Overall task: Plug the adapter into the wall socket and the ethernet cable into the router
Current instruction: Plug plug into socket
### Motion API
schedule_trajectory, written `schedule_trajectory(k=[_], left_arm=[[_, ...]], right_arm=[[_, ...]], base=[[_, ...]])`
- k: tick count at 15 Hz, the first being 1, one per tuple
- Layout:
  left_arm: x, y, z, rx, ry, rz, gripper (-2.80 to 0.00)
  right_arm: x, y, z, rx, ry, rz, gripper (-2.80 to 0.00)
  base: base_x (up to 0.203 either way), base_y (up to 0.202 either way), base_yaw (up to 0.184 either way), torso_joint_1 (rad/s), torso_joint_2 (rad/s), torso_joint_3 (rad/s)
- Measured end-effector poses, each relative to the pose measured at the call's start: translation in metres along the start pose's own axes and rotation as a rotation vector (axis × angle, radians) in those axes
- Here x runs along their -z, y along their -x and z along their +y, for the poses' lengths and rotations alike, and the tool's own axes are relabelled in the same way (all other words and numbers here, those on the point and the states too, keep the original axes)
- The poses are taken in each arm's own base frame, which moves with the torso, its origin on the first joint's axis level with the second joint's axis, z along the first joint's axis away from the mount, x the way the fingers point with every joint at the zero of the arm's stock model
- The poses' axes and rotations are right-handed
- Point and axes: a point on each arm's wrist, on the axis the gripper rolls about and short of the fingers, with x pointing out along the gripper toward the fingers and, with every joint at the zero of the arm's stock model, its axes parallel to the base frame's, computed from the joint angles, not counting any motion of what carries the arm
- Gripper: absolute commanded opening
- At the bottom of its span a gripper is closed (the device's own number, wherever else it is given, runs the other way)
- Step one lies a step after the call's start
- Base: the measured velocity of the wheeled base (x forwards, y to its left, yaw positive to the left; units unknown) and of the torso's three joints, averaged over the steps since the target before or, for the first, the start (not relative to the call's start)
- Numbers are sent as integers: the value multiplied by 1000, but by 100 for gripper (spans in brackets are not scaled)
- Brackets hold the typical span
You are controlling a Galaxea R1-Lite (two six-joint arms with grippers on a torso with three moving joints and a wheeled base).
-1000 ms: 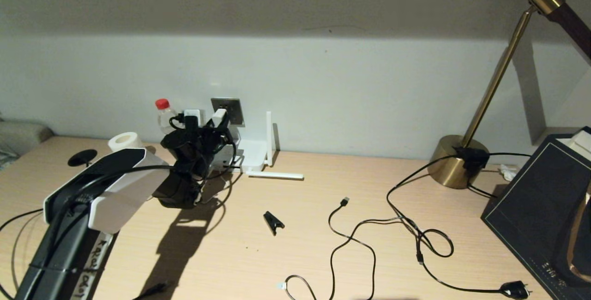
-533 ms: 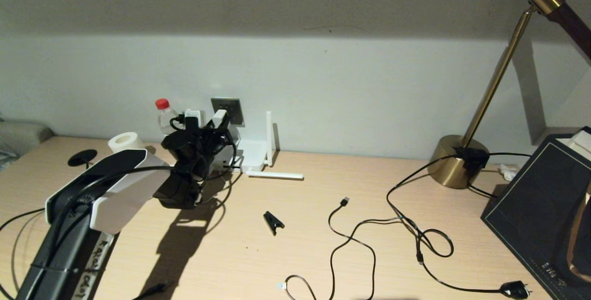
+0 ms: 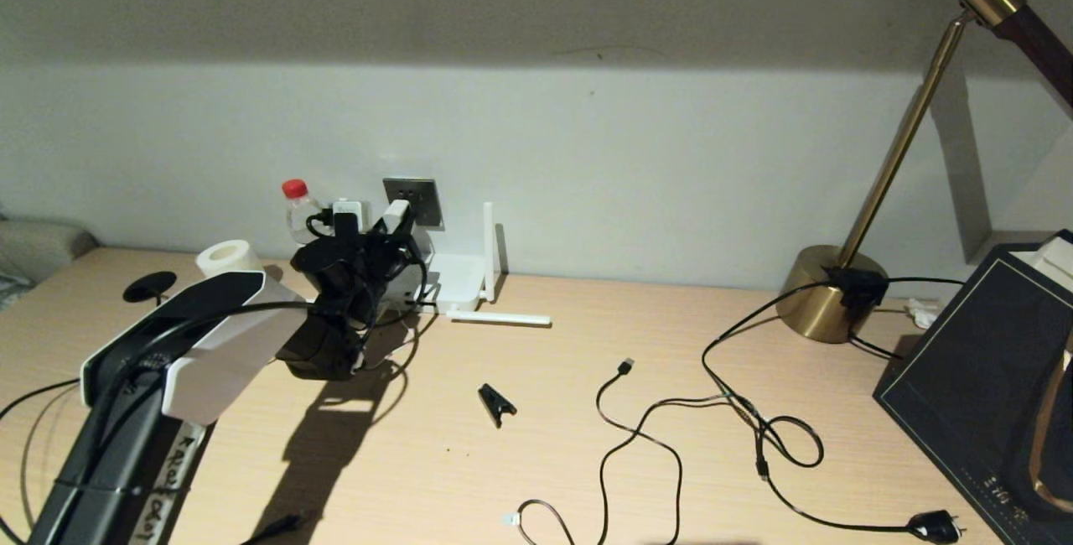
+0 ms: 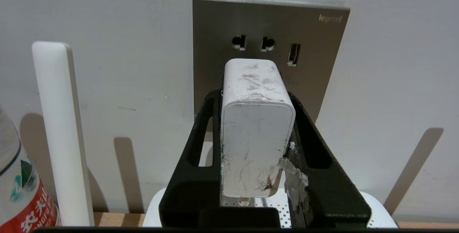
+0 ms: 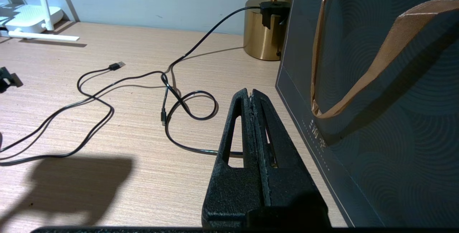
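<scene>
Head view: the left end effector (image 3: pixel 394 222) is raised at the wall, clamped on the adapter (image 3: pixel 397 214), with the wall socket (image 3: pixel 414 200) just beyond and the router (image 3: pixel 457 281) below it
Left wrist view: the adapter (image 4: pixel 256 129) sits between both fingers (image 4: pixel 312 143), close before the wall socket (image 4: pixel 270 46); whether it touches is unclear
Right wrist view: the right end effector (image 5: pixel 251 95) hangs over the table (image 5: pixel 143 154), fingers pressed together on nothing, beside a dark bag (image 5: pixel 387 118)
</scene>
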Motion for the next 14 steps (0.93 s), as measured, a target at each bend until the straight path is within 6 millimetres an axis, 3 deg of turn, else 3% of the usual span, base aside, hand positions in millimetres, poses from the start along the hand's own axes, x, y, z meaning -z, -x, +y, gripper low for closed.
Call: schedule_trajectory(k=[14], left_arm=[[-10,-8,-6,10,4,-16,-280]], right_arm=[[0,0,0,0,0,0,-280]], base=[[0,0,0,0,0,0]])
